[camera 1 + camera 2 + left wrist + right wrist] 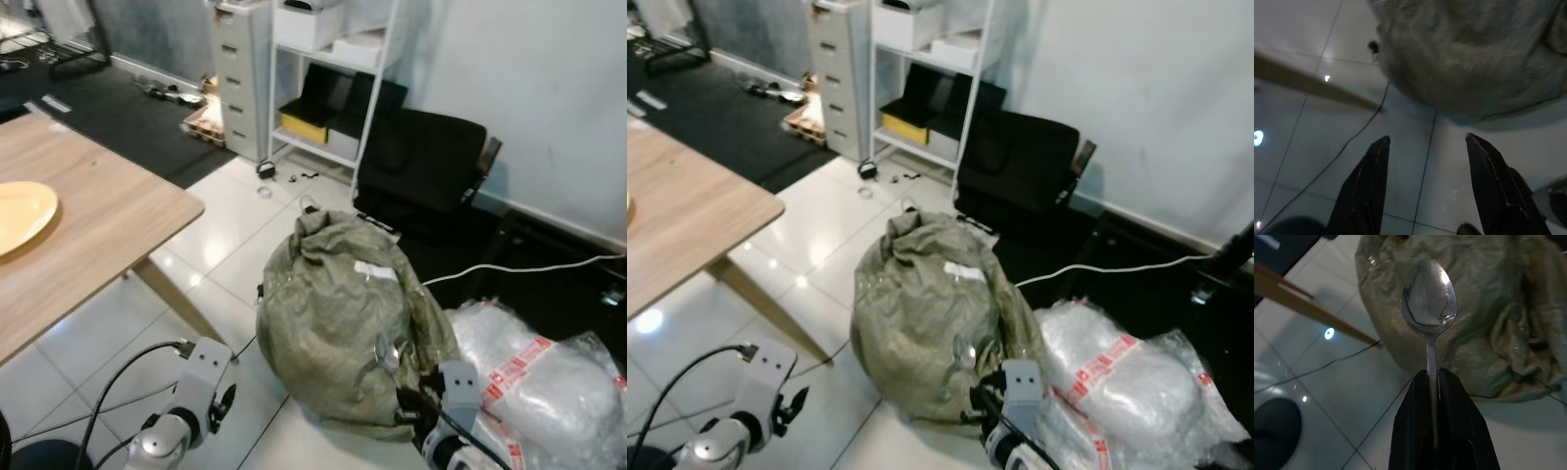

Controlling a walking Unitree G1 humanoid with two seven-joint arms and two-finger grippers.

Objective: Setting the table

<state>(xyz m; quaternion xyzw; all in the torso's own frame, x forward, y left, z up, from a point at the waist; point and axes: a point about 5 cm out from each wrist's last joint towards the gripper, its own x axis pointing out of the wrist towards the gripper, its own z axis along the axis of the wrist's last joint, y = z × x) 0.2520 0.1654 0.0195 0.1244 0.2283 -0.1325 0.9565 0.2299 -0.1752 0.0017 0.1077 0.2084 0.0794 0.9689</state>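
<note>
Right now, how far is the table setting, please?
Done: a yellow plate lies on the wooden table. In hand: the right gripper is shut on a spoon, held above the green sack, away from the table. The left gripper is open. Left: carrying the spoon beside the plate.

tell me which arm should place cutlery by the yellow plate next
Right, probably. The right gripper already has its jaws shut on the spoon, while the left gripper is open and empty. The yellow plate sits on the wooden table to the robot's left.

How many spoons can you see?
1. The spoon is held by its handle in the right pincer, bowl out in front of the green sack. Others may be hidden.
</note>
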